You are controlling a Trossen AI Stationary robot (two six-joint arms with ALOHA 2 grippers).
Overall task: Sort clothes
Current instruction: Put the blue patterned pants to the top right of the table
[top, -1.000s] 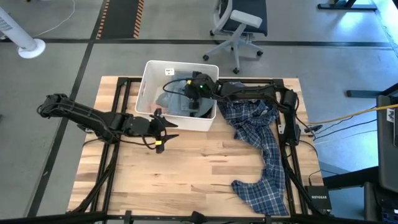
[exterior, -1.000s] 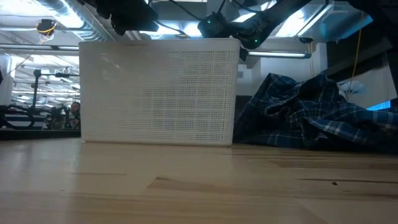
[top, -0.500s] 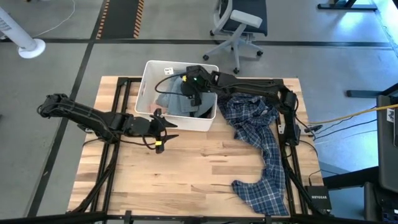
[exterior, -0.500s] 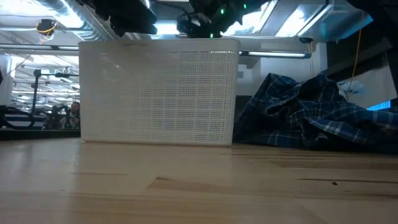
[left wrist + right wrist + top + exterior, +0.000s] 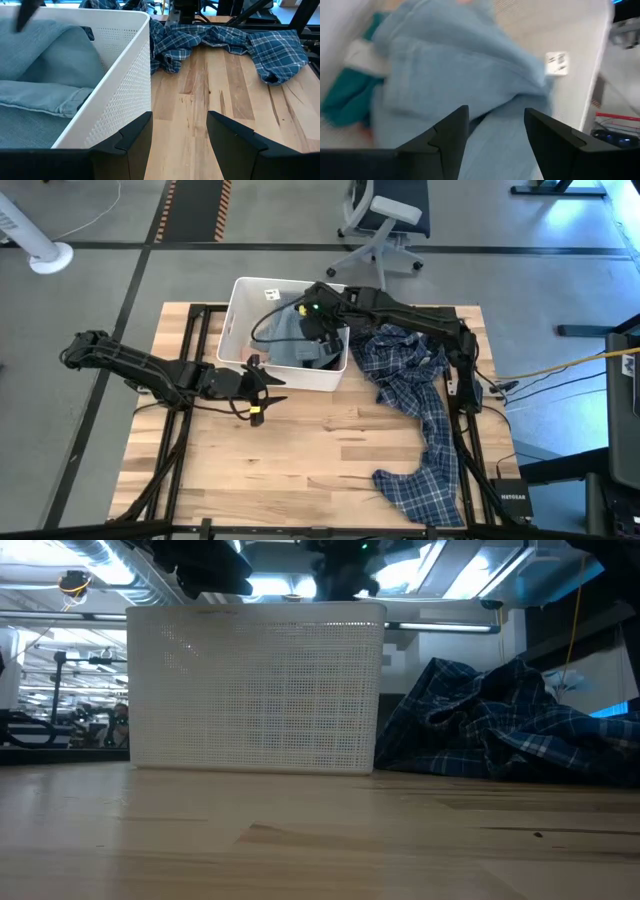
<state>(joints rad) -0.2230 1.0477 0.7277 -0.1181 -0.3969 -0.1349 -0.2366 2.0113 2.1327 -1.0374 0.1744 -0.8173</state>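
**Right now: my right gripper hangs open over the bin, my left waits beside it**

Right now my right gripper [image 5: 494,137] is above the white bin [image 5: 236,320], which stands at the far edge of the bench, a little left of the middle. Its fingers [image 5: 442,145] are spread with nothing between them; below them lies the grey-blue top [image 5: 455,65], filling most of the bin, with a teal piece [image 5: 345,97] tucked at one side of it. From above, the top [image 5: 285,340] shows as a pale blue-grey heap under my right arm, which reaches in from the bench's right edge.

My left gripper [image 5: 179,132] sits high over the bench just beside the bin's near wall, towards the left half of the bench. Its fingers [image 5: 132,135] stand apart and hold nothing. Past them I see the perforated bin wall [image 5: 125,95] and the grey-blue fabric inside.

Outside the bin, the plaid shirt [image 5: 420,410] lies draped along the right side of the bench, from next to the bin's right wall down to the near right corner. At table height it shows as a rumpled blue-white heap [image 5: 500,730] touching the bin's right side [image 5: 250,690].

Beyond the far edge of the bench an office chair [image 5: 385,220] stands on the floor.
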